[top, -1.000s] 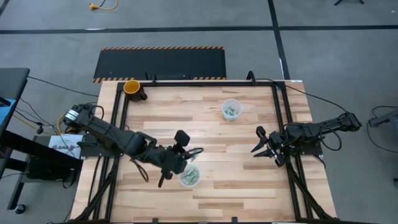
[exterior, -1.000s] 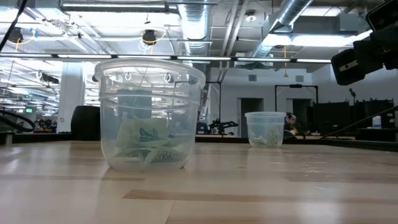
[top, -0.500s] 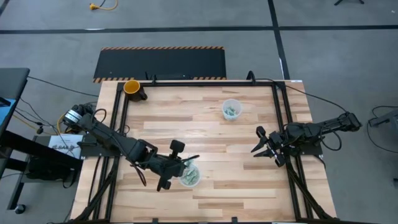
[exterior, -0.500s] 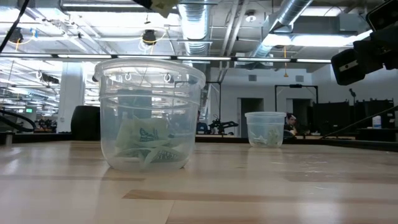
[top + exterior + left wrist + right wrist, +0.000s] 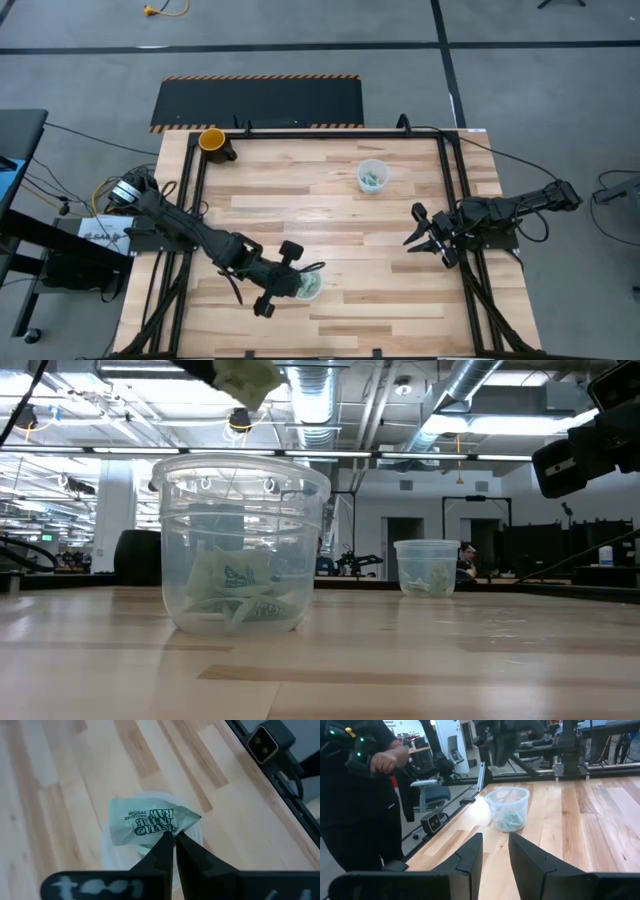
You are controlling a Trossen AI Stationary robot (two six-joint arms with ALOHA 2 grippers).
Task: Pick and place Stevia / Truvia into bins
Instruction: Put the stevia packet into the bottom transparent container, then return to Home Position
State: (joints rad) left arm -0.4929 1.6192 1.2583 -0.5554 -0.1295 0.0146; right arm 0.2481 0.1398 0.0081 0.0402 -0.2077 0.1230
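Stevia packet [image 5: 145,822], flat green-white paper, corner creased, pinched between closed fingers of left gripper [image 5: 173,838], hanging directly above near clear plastic cup [image 5: 306,284]. Cup round, ribbed rim, translucent, crumpled packets [image 5: 237,595] heaped at bottom. Second clear cup [image 5: 372,176] farther back on pale wood-plank table [image 5: 330,220], also holding packets. Right gripper [image 5: 428,235] near right table edge, fingers parted, empty.

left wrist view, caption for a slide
Left pincer shut on a green-and-white paper sweetener packet, above a clear plastic cup.
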